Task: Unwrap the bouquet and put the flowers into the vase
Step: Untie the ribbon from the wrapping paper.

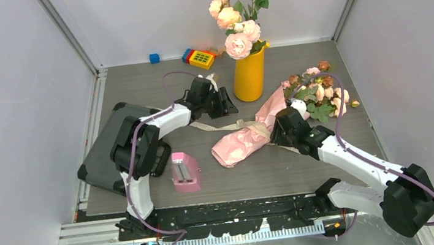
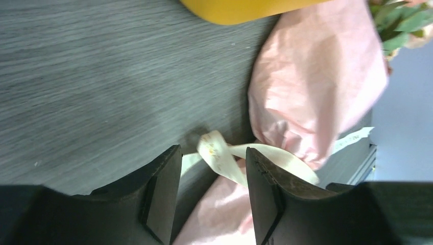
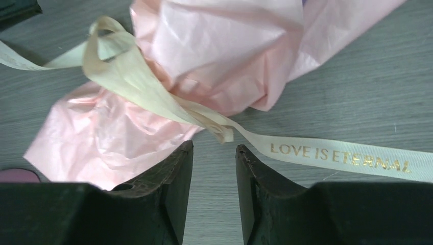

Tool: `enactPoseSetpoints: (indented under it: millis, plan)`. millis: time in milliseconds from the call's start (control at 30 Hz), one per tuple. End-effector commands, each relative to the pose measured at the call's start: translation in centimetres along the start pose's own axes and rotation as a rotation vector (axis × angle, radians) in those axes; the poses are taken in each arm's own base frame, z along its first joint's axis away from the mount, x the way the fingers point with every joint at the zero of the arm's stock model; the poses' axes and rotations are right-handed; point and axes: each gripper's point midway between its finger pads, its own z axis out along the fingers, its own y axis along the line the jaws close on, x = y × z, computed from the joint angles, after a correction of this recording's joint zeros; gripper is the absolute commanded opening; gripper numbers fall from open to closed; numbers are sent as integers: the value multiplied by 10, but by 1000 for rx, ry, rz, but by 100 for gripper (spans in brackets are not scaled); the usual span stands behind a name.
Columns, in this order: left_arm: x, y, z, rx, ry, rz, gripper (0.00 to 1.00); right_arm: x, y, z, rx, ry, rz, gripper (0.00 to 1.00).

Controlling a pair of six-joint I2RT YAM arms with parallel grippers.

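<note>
Left claw [image 2: 213, 151] open astride ribbon [image 3: 337, 155], right claw [image 3: 214, 148] open at bouquet [image 3: 224, 56], vase [image 1: 249, 77] of big roses [image 1: 236, 18] behind

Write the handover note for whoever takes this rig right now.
Left tool: open, ribbon at its tips, not gripped.
Right tool: open, just short of the ribbon's knot.
Bouquet: on its side in front of the vase, flowers toward the right. Vase upright, holding large pale roses.
Done: ribbon ends loose, but it loops the paper.
Left: free ribbon, open paper, put flowers in vase.
</note>
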Motion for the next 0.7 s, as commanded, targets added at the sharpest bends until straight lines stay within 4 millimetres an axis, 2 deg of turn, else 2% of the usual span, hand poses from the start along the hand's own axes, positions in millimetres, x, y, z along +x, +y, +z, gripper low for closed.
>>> enactPoseSetpoints:
  millis: [0, 200, 367, 667]
  plan:
    - [-17, -40, -30, 75, -72, 33, 52, -29, 16, -12, -38, -63, -53, 41]
    - [9, -55, -21, 110, -20, 26, 53, -44, 32, -2, -55, -71, -136, 41]
    - [29, -58, -14, 100, 18, 36, 54, -48, 42, 12, -53, -50, -179, 41]
    - [38, -49, -13, 66, 25, 50, 57, -43, 52, 24, -85, -21, -190, 41]
